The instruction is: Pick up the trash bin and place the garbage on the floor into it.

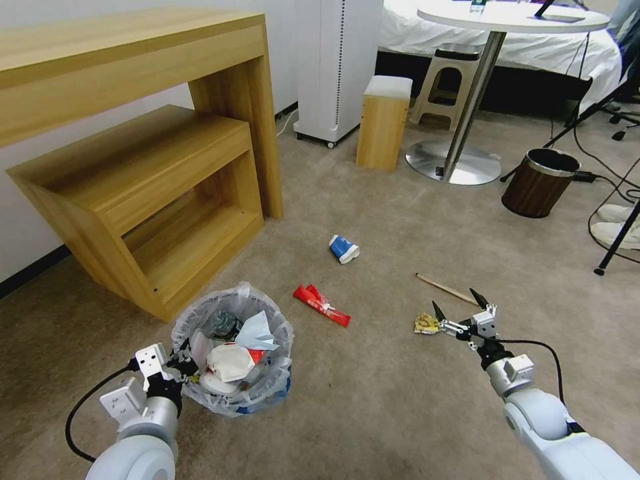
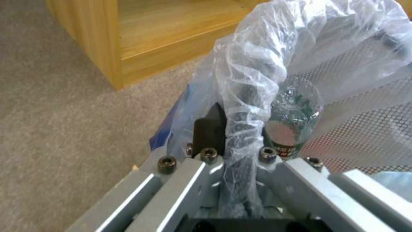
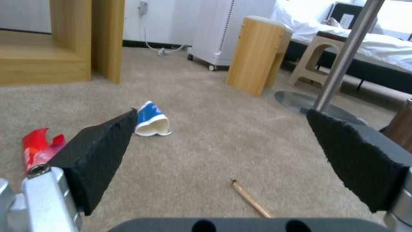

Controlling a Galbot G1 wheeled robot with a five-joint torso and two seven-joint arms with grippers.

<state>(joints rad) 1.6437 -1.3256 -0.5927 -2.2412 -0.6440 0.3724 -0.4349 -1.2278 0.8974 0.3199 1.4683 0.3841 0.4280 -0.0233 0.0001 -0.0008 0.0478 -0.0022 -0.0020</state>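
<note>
The trash bin (image 1: pixel 283 333), lined with a crinkly plastic bag (image 2: pixel 257 64), is low at the left of the head view, with a crushed cup, tissue and a small bottle (image 2: pixel 296 119) inside. My left gripper (image 1: pixel 183 363) (image 2: pixel 240 135) is shut on its near rim. On the beige floor (image 1: pixel 373 413) lie garbage pieces: a blue-white cup (image 1: pixel 343 248) (image 3: pixel 151 122), a red wrapper (image 1: pixel 321 305) (image 3: pixel 38 149), a wooden stick (image 1: pixel 447 289) (image 3: pixel 251 198) and a yellow wrapper (image 1: pixel 425 324). My right gripper (image 1: pixel 457 301) (image 3: pixel 222 112) hangs open just right of the yellow wrapper, near the stick's end.
A wooden desk with a low shelf (image 1: pixel 147 173) stands at the left, close behind the bin. Farther back are a white appliance (image 1: pixel 337 67), a wooden box stool (image 1: pixel 382 123), a round table's metal base (image 1: pixel 453 163) and a brown wood-grain bin (image 1: pixel 540 182). White slippers (image 1: pixel 617 223) and cables lie at the right.
</note>
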